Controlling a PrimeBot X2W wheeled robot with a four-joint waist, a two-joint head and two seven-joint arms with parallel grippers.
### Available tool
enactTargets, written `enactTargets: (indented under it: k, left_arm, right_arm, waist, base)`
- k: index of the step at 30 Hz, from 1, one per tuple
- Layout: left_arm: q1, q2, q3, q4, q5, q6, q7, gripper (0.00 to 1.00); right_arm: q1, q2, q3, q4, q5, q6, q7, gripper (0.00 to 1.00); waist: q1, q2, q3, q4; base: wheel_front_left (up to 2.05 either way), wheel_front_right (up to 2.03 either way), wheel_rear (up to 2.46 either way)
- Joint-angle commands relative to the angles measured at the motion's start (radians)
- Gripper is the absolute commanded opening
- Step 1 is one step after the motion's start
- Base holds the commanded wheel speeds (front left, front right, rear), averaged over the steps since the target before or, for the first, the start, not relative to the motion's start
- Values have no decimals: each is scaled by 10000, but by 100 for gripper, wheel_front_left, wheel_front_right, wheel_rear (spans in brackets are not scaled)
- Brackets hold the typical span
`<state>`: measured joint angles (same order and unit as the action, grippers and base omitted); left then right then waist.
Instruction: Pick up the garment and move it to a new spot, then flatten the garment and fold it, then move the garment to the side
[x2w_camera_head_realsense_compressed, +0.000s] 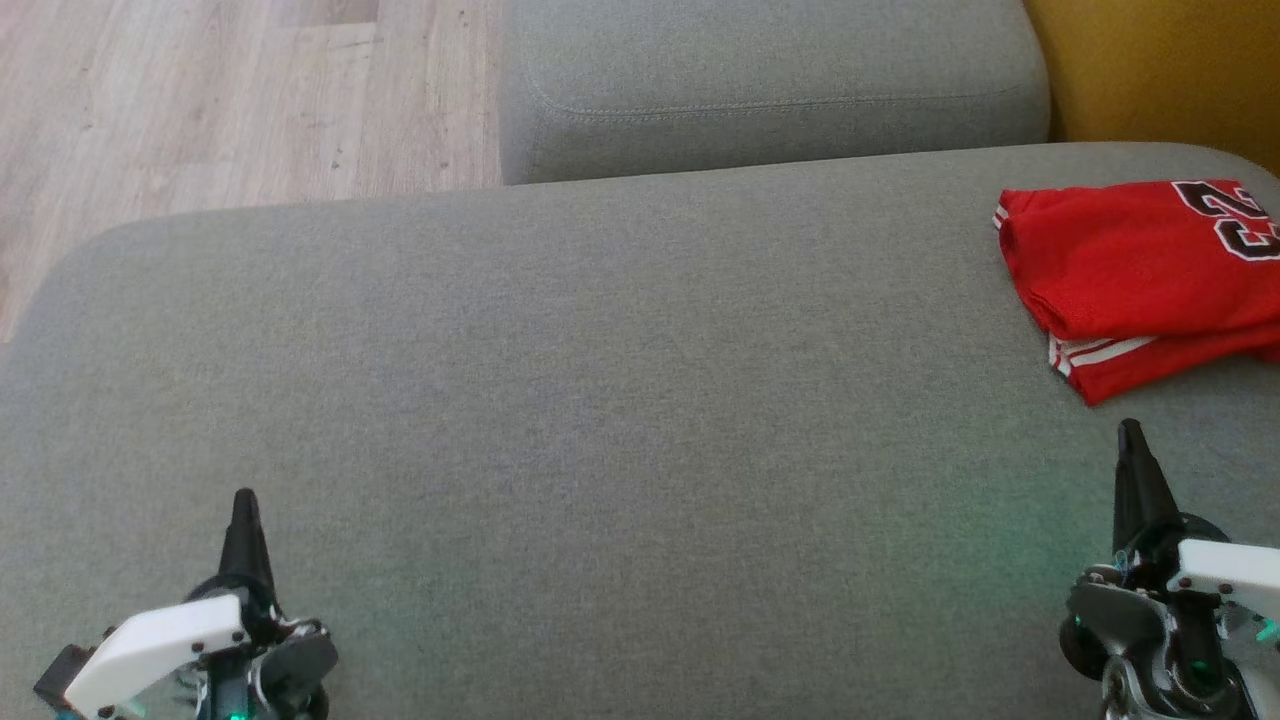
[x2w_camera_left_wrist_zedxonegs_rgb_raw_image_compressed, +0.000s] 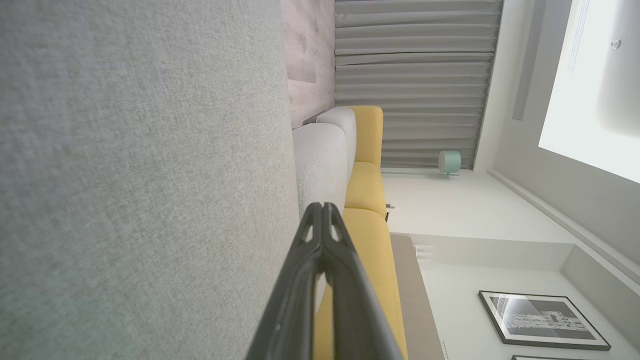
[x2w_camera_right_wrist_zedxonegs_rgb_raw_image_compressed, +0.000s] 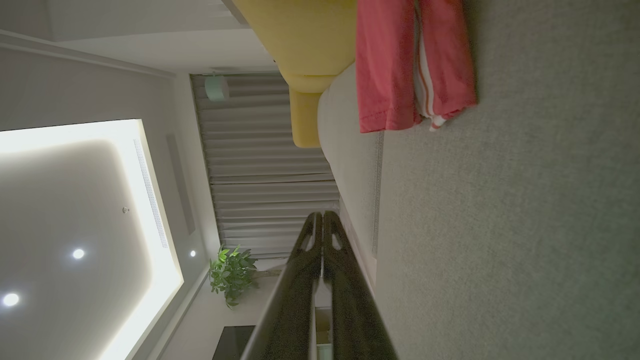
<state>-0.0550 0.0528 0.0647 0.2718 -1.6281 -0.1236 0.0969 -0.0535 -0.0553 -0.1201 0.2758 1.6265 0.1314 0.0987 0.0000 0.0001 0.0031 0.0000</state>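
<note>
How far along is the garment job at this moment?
Apparently finished: the red garment lies folded at the right side of the grey cushion. Nothing is in hand: left gripper and right gripper are shut, empty, clear of it. Nothing seems left.

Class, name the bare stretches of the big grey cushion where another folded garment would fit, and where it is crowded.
Bare: the left and middle of the big grey cushion, from the left gripper up to the smaller grey cushion, and the near strip between the grippers. Crowded: the far right, where the folded red jersey lies beyond the right gripper.
</note>
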Motion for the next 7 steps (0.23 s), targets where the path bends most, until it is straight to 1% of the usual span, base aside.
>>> enactTargets:
  k: [1, 7]
  left_arm:
    - [-518, 74, 358, -272, 84, -71, 56, 0]
    - [-519, 67, 367, -272, 92, -71, 64, 0]
  right_arm:
    - [-533, -34, 175, -317, -87, -7, 56, 0]
    - [-534, -28, 167, -316, -94, -7, 63, 0]
  waist:
    - [0, -1, 0, 0]
    - [0, -1, 0, 0]
  base:
    - [0, 0, 0]
    - [0, 0, 0]
